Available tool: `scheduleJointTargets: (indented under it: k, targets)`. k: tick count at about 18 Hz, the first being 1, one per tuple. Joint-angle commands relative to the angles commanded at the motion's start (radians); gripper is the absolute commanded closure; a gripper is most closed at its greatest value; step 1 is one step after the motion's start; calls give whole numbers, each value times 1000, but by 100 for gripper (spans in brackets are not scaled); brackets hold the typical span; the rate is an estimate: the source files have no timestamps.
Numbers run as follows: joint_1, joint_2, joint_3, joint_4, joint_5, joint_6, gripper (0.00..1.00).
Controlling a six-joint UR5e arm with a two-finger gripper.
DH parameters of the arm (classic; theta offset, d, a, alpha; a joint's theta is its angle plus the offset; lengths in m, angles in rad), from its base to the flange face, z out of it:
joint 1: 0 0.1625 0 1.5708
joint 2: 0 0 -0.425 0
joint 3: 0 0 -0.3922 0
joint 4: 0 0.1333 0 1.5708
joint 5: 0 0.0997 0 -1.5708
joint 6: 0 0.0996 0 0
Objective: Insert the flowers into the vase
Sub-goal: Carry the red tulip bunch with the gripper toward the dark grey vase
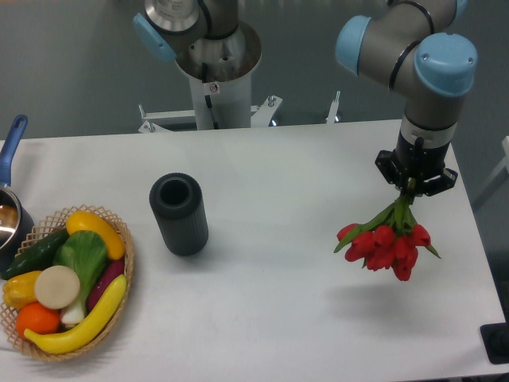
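The flowers [383,243] are a bunch of red tulips with green stems, hanging heads-down above the table's right side. My gripper [412,186] is shut on the stems at their upper end, and the bunch casts a shadow on the table below it. The vase [179,213], a dark grey ribbed cylinder with a round open mouth, stands upright left of the table's middle, well to the left of the flowers. Nothing is in its mouth.
A wicker basket [126,259] with bananas, a leafy vegetable, an orange and other produce sits at the front left. A metal pot with a blue handle [12,143] is at the left edge. The arm's base [215,76] stands behind the table.
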Motion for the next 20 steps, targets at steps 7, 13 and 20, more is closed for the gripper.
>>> scheduleJointTargets:
  k: [7,13,20]
  targets:
    - [-23,3,3,2,-17,-23,100]
    - [-29,20,-3,14,-136,-40,100]
    - [-28,83,-123,121,-429,-93,100]
